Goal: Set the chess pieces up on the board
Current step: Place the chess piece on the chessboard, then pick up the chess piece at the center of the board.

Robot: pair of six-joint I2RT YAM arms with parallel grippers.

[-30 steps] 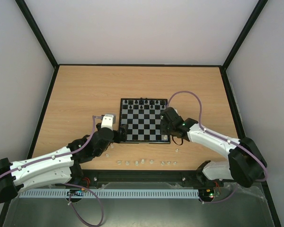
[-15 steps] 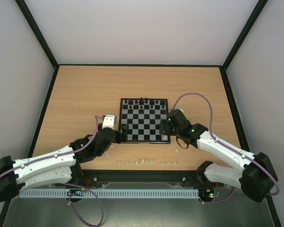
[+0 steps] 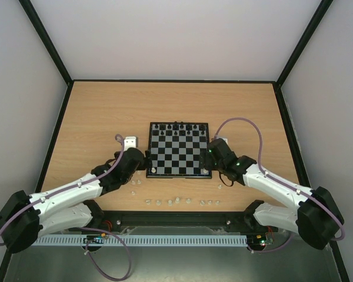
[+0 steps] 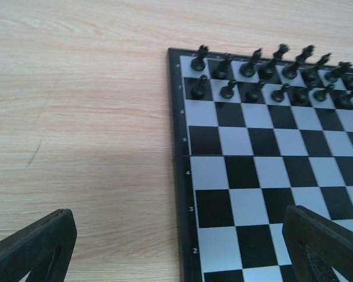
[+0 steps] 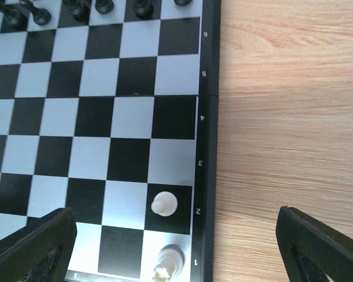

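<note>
With the left gripper [image 4: 177,212] and right gripper [image 3: 210,166] both gaping empty at the near corners of the small black-and-white chequered board [image 3: 179,154], the next tiny whitish chess piece [image 3: 177,200] is best pinched upright from the row along the near edge of the wooden counter [image 3: 94,117].

Matt wood-grain tabletop [image 3: 106,117]; smooth, faintly glossy board [image 5: 94,117]; whitish, plastic-looking chess pieces [image 5: 164,204] with slight sheen; shiny black plastic pieces [image 4: 199,87].
</note>
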